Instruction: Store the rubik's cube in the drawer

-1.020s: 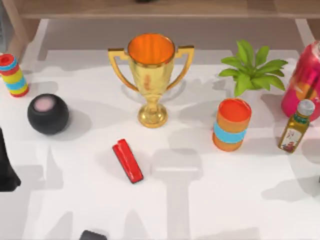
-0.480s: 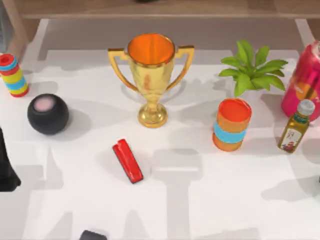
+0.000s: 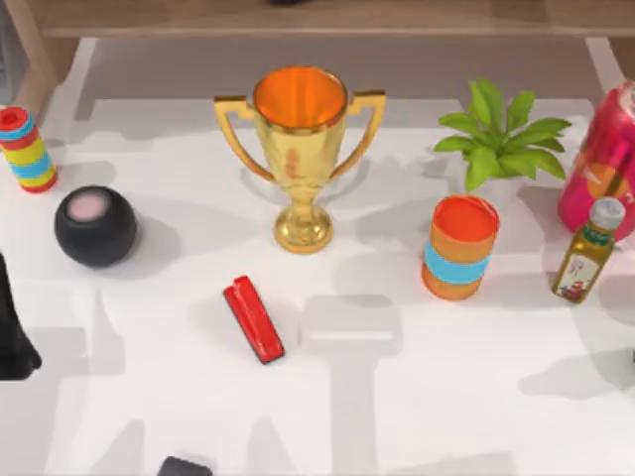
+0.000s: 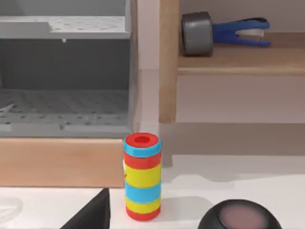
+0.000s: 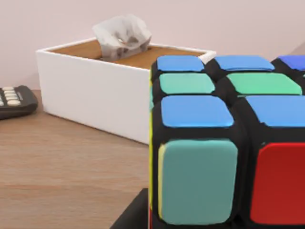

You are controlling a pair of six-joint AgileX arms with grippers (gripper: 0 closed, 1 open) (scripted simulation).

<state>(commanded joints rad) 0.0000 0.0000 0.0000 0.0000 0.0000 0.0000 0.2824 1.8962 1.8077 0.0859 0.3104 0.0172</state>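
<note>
Nothing moved on the table, rubik's cube (image 5: 228, 143) close against right wrist camera, jaws' state cannot tell.

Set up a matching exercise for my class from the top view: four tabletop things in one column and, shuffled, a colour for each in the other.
Things:
1. trophy
2. ball
3. stapler
4. plant

Colours:
A. red
B. green
C. gold
D. black

Pairs: 1-C, 2-D, 3-A, 4-B
</note>
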